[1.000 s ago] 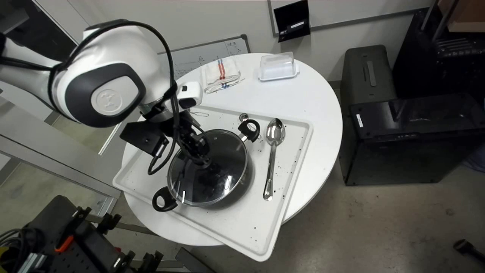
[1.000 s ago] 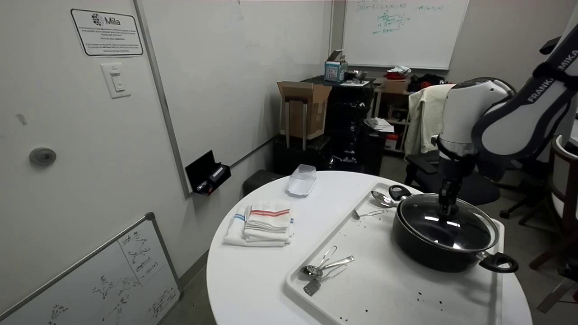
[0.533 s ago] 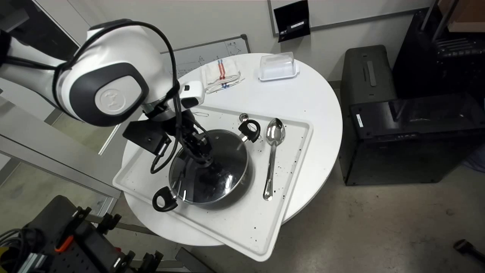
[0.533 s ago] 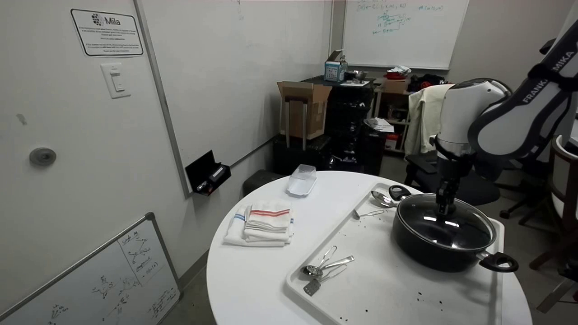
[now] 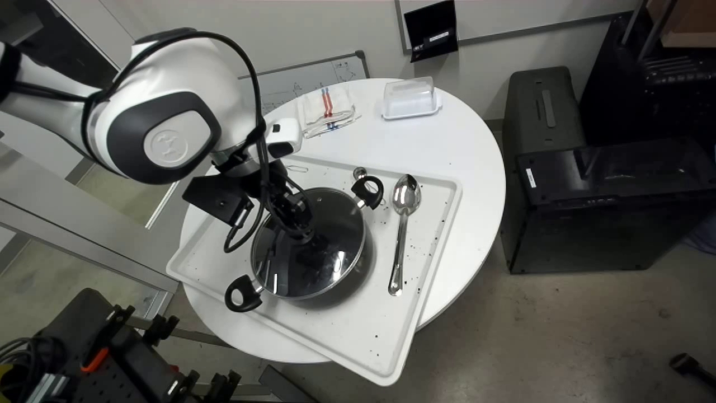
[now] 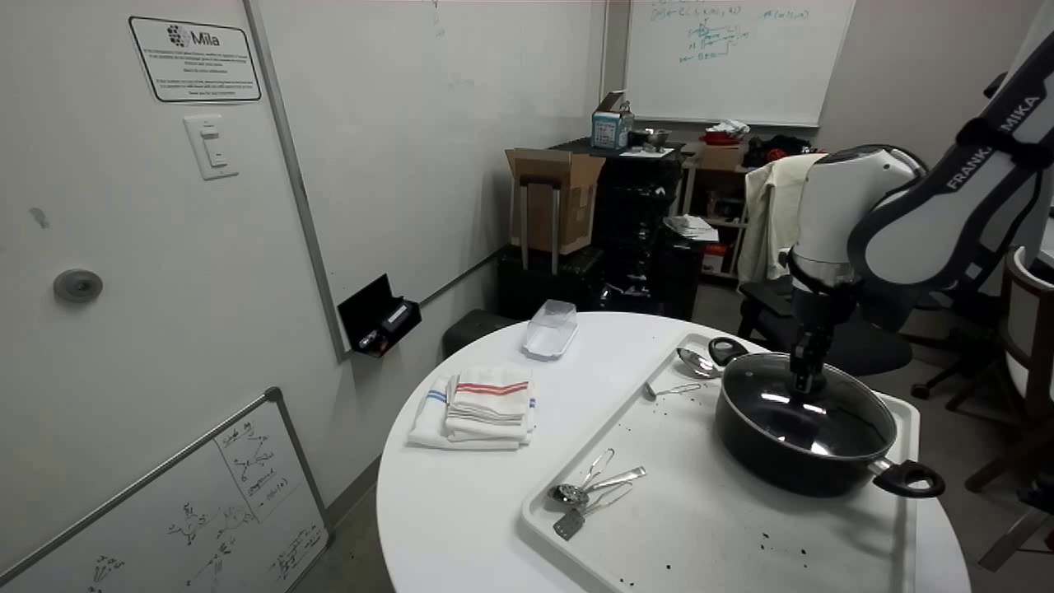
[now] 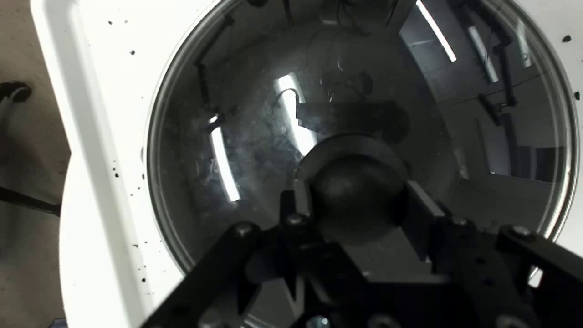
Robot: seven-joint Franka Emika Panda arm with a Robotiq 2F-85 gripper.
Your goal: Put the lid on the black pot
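where the glass lid is: over the black pot; full seating i cannot tell
gripper: fingers are closed around the dark knob
white tray: under the pot

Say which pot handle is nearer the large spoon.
The spoon-side handle, beside the large spoon's bowl; the opposite handle sits across the black pot.

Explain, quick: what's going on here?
A robot arm has the lid over the pot, with its pincer closed on the knob. The lid covers the pot and looks roughly centred; I can't tell if it's fully seated. The pot stands on a tray, a big spoon lying beside it.
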